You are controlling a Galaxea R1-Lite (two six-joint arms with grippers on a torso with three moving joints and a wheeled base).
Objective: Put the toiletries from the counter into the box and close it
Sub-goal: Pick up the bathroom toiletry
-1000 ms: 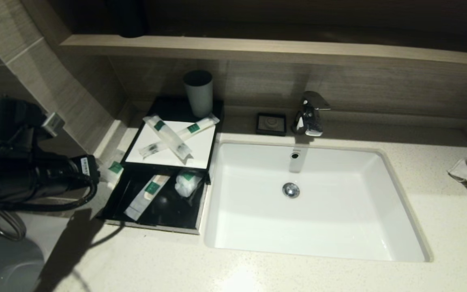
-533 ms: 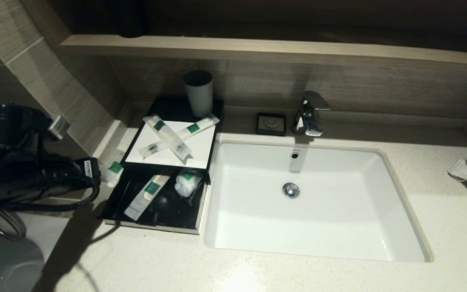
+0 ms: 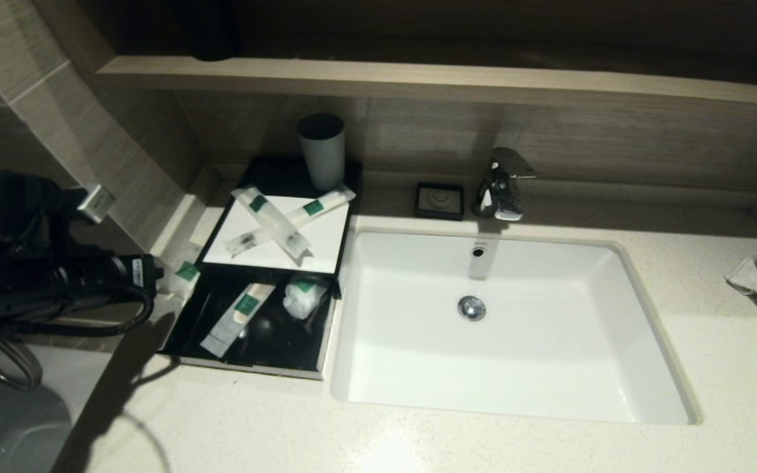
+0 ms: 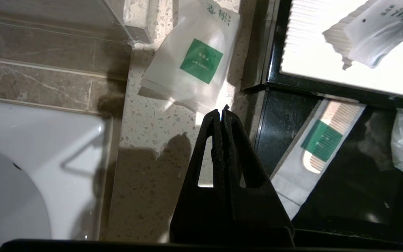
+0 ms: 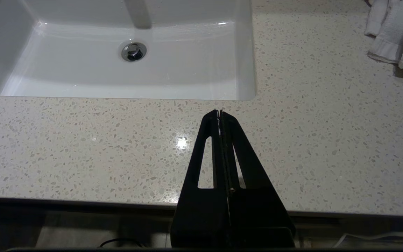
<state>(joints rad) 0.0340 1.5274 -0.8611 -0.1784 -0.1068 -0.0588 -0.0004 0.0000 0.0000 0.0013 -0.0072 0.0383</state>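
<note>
The left tool [image 4: 221, 113], pressed together and empty, hung just short of a green-labelled pouch [image 4: 192, 66] on the table [image 4: 145, 182].

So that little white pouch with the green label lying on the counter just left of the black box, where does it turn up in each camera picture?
Head view: the pouch lies on the counter, between the left gripper and the box.
Left wrist view: the pouch sits just beyond the shut fingertips, beside the box.
Right wrist view: not in it.
Shared landmark: the box's black left edge, in the head and left wrist views.
</note>
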